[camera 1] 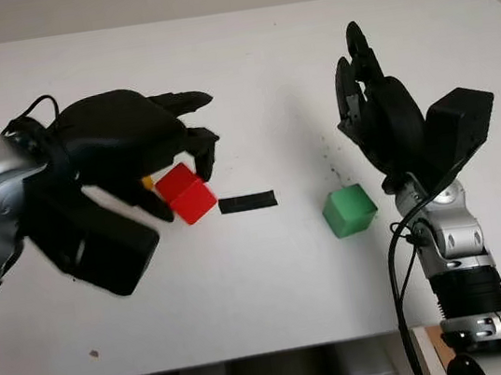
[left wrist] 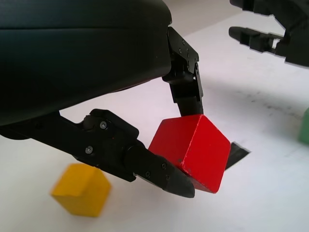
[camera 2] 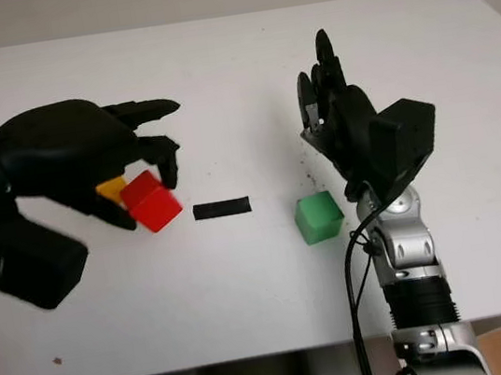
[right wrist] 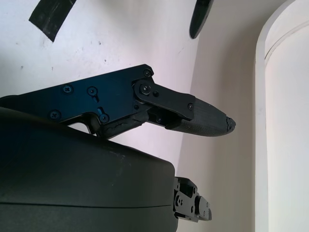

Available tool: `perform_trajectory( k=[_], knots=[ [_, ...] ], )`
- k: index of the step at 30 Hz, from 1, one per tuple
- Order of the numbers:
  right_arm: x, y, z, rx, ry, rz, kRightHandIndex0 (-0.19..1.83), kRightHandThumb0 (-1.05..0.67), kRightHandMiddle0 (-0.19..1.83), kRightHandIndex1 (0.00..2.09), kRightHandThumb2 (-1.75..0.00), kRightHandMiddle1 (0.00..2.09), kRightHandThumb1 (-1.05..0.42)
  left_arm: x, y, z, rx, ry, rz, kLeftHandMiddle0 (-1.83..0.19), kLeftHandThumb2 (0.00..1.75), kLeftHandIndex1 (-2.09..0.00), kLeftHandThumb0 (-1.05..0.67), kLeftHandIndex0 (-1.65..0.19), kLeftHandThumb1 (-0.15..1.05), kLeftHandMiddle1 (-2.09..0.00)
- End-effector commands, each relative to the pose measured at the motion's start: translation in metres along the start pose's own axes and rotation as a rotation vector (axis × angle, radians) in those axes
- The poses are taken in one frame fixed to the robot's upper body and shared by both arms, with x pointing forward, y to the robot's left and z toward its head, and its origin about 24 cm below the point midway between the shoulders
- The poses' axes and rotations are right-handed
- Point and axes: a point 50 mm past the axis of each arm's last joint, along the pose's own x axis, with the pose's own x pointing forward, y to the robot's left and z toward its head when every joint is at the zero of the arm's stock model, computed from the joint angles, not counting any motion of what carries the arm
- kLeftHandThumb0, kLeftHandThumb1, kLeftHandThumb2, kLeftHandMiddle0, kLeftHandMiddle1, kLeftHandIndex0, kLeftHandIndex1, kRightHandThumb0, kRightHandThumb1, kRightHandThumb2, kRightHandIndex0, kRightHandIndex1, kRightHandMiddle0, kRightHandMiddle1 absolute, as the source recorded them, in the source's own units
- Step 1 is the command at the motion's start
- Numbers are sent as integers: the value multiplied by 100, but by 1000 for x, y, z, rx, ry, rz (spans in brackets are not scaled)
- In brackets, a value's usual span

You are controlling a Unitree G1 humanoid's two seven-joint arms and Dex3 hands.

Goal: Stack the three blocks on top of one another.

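My left hand (camera 1: 192, 163) is shut on the red block (camera 1: 185, 192), pinching it between the fingers (left wrist: 186, 84) and thumb. The block is tilted and held well above the white table (camera 1: 242, 66). The yellow block (left wrist: 82, 188) sits on the table under the palm. The green block (camera 1: 348, 210) rests on the table at the right. My right hand (camera 1: 363, 86) is open, raised just behind and to the right of the green block, not touching it.
A short strip of black tape (camera 1: 247, 201) lies on the table between the red and green blocks. The table's front edge (camera 1: 275, 349) runs close below both arms. A few small dark specks mark the surface near the green block.
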Motion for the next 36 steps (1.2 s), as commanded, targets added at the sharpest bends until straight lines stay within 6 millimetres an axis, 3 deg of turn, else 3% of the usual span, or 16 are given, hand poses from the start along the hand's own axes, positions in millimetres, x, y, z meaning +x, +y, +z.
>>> perform_trajectory(
  k=[1, 5, 10, 19, 36],
  knots=[
    [2, 0, 6, -6, -21, 3, -19, -66, -19, 0, -69, 0, -105, 6, 4, 0, -71, -15, 10, -3, 6, -153, -34, -37, 96, -6],
    [2, 1, 6, -3, -16, 4, -19, -65, -19, 0, -69, 0, -105, 14, 1, -4, -176, 23, 19, -4, 6, -177, -37, -30, 98, -5],
    [1, 2, 6, -10, -11, 18, -19, -65, -19, 0, -70, 0, -105, 18, 4, -1, -180, 77, 23, 3, 6, -188, -34, -22, 99, -4],
    [1, 3, 4, 7, -8, 16, -19, -64, -19, 0, -67, 0, -105, 27, 5, 15, -51, 71, 32, 0, 5, -177, -28, -23, 98, -6],
    [-4, 5, 3, 10, -8, 5, -19, -63, -19, 0, -69, 0, -105, 50, -11, 26, 135, 98, 23, -7, 5, -178, -23, -29, 97, -6]
  ],
)
